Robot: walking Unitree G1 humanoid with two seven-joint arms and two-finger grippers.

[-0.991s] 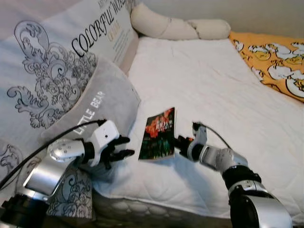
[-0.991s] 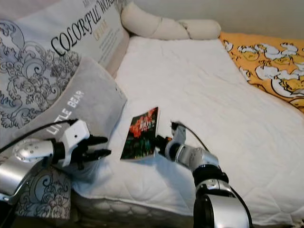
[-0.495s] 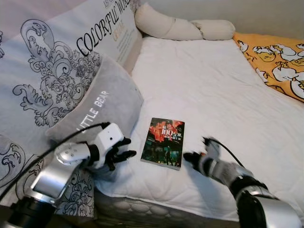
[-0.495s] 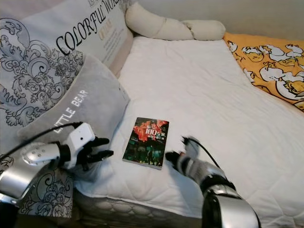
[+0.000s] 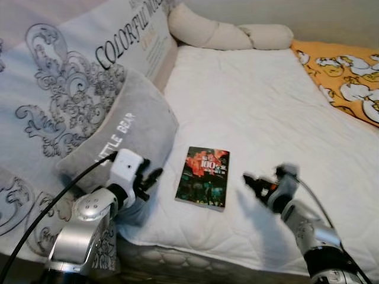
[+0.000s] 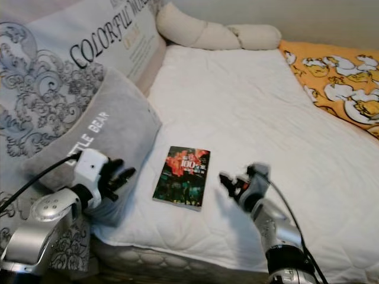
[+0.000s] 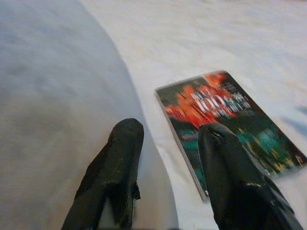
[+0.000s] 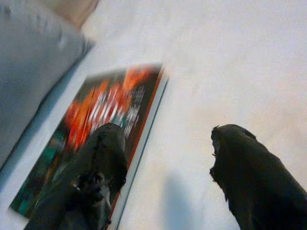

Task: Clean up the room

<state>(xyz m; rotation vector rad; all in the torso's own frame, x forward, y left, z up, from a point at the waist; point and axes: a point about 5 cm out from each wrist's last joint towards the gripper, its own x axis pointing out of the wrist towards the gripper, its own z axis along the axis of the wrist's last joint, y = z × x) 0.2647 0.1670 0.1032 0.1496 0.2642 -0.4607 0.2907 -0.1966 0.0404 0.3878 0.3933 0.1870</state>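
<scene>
lying flat on the white mattress [image 5: 254, 100], near its front edge, is a book [image 5: 203, 177] with a dark cover, red at the top and green lower down, cover side up and touched by neither gripper. the left gripper [image 5: 149, 179] hangs just beside the book's left side, in front of the grey pillow [image 5: 121, 133] with the words "little bear"; its two black fingers [image 7: 117, 167] are parted and hold nothing, and in the left wrist view the pillow's edge and the book lie beyond them. the right gripper [image 5: 256, 183] is raised a little over the mattress, near the right side of the book but apart from it, blurred; in the right wrist view its fingers [image 8: 103, 163] are spread wide with nothing between them, one finger in front of the book's cover. behind the grey pillow a large patterned cushion [image 5: 77, 77] leans along the left edge of the mattress, a long cream bolster [image 5: 225, 34] lies at the far edge, and a yellow blanket [image 5: 340, 74] with white duck figures covers the far right corner
</scene>
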